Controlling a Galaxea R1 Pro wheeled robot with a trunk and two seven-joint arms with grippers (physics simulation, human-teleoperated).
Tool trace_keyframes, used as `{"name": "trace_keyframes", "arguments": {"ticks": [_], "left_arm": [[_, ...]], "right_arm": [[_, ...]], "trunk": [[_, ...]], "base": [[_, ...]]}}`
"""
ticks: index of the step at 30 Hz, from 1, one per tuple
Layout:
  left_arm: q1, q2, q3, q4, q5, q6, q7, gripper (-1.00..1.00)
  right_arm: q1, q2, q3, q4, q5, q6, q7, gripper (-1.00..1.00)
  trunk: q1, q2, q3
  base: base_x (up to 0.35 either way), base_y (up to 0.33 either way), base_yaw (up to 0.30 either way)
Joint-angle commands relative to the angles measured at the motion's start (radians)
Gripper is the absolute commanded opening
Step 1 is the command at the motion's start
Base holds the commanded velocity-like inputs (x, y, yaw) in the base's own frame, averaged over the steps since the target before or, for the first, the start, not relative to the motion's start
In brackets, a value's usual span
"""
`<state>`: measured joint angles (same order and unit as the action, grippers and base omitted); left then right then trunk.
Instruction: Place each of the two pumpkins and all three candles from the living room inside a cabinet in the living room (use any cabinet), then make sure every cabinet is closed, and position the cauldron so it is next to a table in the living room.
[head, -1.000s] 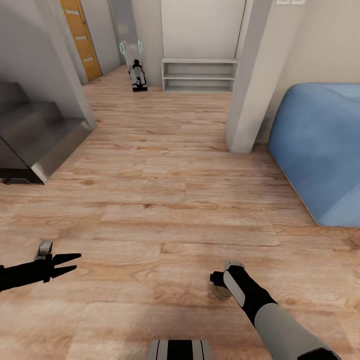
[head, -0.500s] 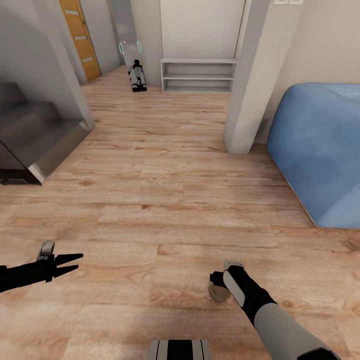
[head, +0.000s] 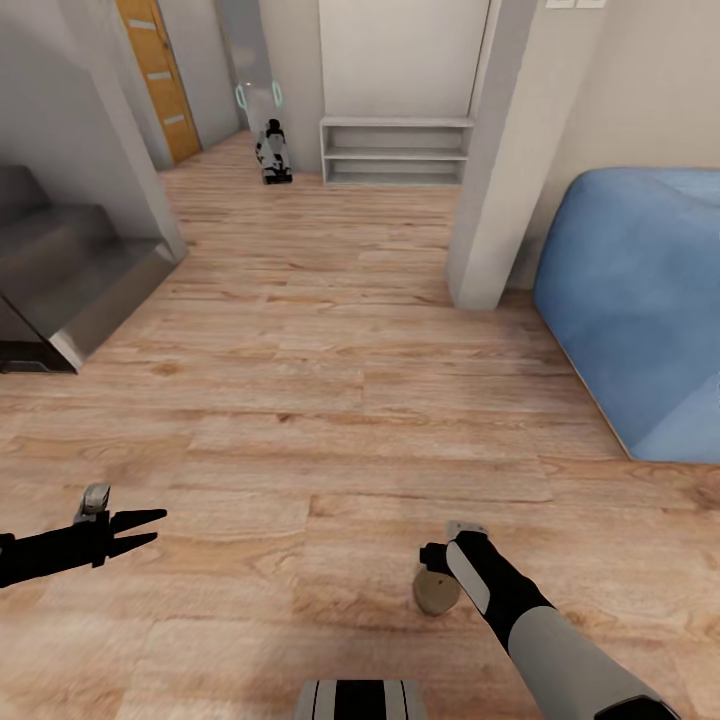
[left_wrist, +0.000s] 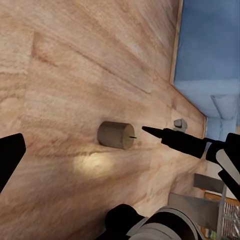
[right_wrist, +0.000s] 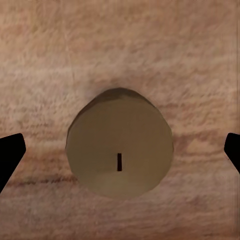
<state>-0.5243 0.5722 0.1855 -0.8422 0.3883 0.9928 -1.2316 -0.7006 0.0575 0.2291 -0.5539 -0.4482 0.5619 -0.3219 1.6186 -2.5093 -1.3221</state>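
**Q:** Wood-plank flooring (head: 300, 400) as far as can be seen, plus one stubby grey-beige candle (head: 437, 591) stood upright on it. How much of the job can be called done?

**A:** Not much, judging by what's shown. That candle is on the bare floor, well away from the blue sofa (head: 640, 300), and no dark-brown cabinet, pumpkin or cauldron can be made out, so nothing can be counted as stowed yet.

**Q:** And the grippers?

**A:** The right gripper (right_wrist: 120, 150) is hung straight over the candle, wick (right_wrist: 119, 161) nearly centred. Its fingertips (right_wrist: 10, 152) are spread wide, well clear of the wax on both sides; nothing is gripped or touched. The left gripper (head: 135, 530) is held out over bare floor, prongs parted, nothing carried. A pickup is probably being lined up.
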Motion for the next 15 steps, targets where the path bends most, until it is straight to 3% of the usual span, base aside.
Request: {"name": "trace_keyframes", "arguments": {"ticks": [1, 13, 15], "left_arm": [[0.0, 0.0, 0.0, 0.0, 0.002, 0.006, -0.002, 1.0], [0.001, 0.01, 0.005, 0.0, 0.007, 0.012, -0.021, 1.0], [0.003, 0.017, 0.006, 0.0, 0.007, 0.014, -0.057, 1.0]], "right_arm": [[0.0, -0.001, 0.006, -0.001, -0.01, 0.003, -0.009, 1.0], [0.0, -0.001, 0.006, -0.002, -0.01, 0.001, -0.008, 1.0], [0.0, -0.001, 0.006, -0.002, -0.01, 0.001, -0.008, 1.0]], "trunk": [[0.0, 0.0, -0.001], [0.005, -0.003, -0.043], [0.006, -0.003, -0.051]], "base": [[0.006, -0.012, 0.0], [0.001, -0.001, 0.0], [0.0, 0.0, 0.0]]}}
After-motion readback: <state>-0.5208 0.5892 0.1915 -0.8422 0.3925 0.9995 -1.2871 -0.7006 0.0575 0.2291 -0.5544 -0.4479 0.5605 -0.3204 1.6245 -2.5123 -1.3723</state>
